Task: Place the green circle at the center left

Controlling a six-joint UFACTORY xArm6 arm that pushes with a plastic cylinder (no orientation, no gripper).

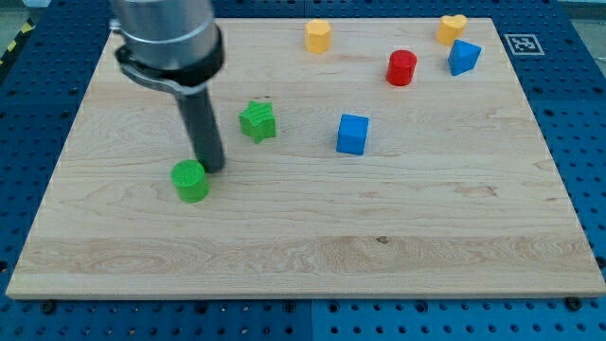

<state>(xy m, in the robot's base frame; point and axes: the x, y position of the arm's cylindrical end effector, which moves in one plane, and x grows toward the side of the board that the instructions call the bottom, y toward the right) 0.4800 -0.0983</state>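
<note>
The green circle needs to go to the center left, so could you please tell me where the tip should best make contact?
Press on the green circle at its curved wall facing the view's right. My tip sits beside its upper right edge. A round block slips off-line, so aim through its middle, toward the view's left.

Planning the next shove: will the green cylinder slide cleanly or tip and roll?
The green cylinder stands squat on its flat end, so it will probably slide, not tip. My tip sits at its upper right; an off-centre push may let the round side slip away. The wooden board looks smooth.
</note>
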